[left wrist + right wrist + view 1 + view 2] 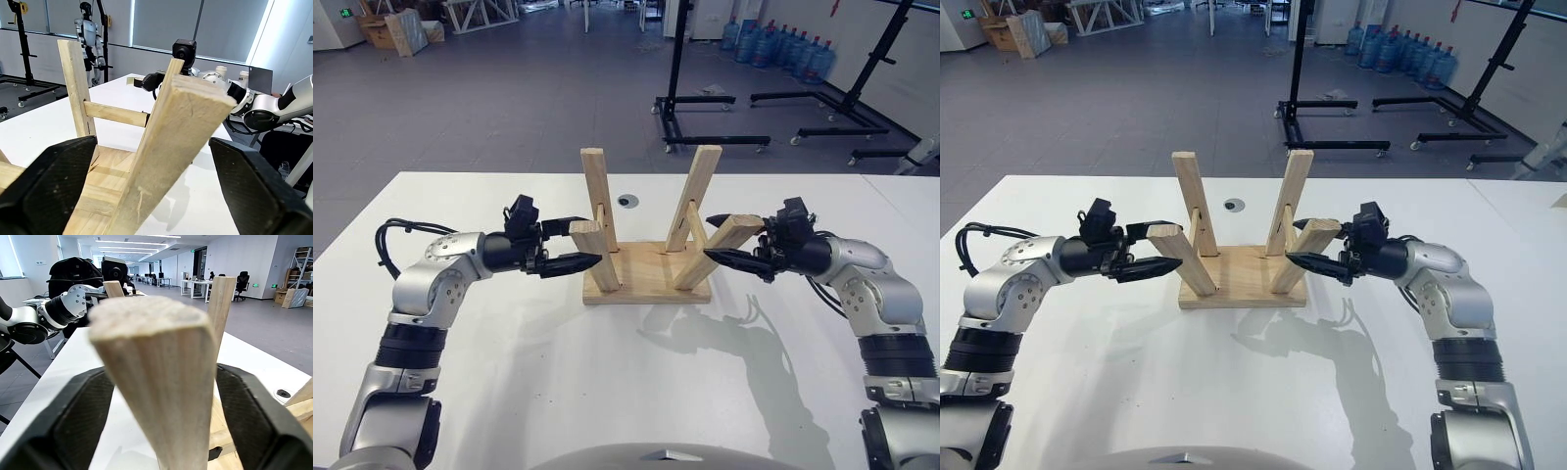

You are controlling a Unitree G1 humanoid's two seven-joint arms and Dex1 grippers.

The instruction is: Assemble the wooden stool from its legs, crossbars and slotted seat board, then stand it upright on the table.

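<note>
Stool (pixel 646 279) is resting upside down on desk (pixel 509 382), between both grippers. Left gripper (pixel 587 242) is straddling one leg (pixel 605 274), fingers apart. Right gripper (pixel 707 235) is straddling another leg (pixel 695 266), fingers likewise apart.

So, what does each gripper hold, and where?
Left gripper straddles a pale wooden stool leg's end, gaps visible: nothing. Right gripper brackets another leg's end; contact unclear.
</note>
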